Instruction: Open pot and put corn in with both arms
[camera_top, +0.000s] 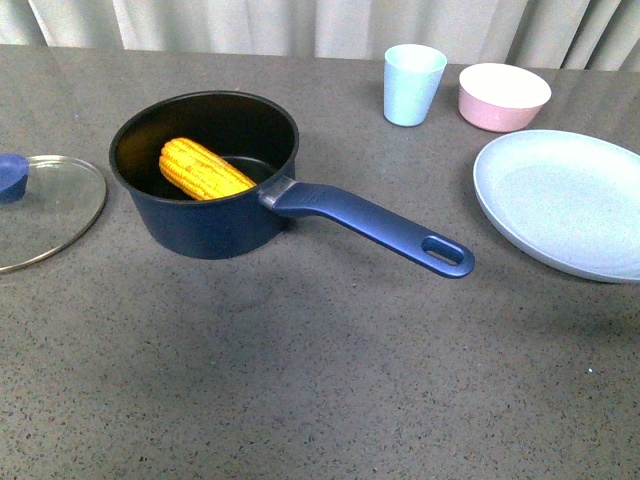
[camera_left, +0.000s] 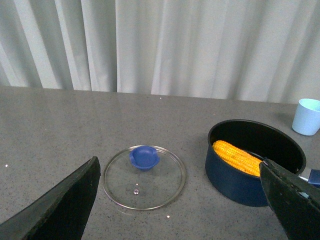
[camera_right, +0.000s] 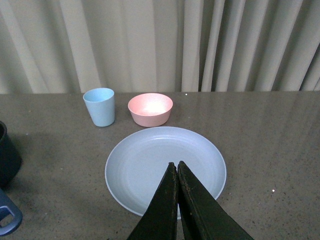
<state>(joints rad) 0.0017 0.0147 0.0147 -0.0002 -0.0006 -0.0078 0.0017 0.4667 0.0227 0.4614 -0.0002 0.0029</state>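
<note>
Corn, one yellow-orange cob (camera_top: 204, 170), lay in our lidless navy saucepan (camera_top: 200, 215), glass lid (camera_top: 50, 210) on the desk; task looked finished. Left end effector (camera_left: 180, 200) was spread, right end effector (camera_right: 177, 172) pressed together, empty.

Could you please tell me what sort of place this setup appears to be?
Probably a staged tabletop test area rather than a real kitchen: a speckled grey table backed by pale curtains, laid with only the pot, a glass lid, and plastic tableware such as the plate.
</note>
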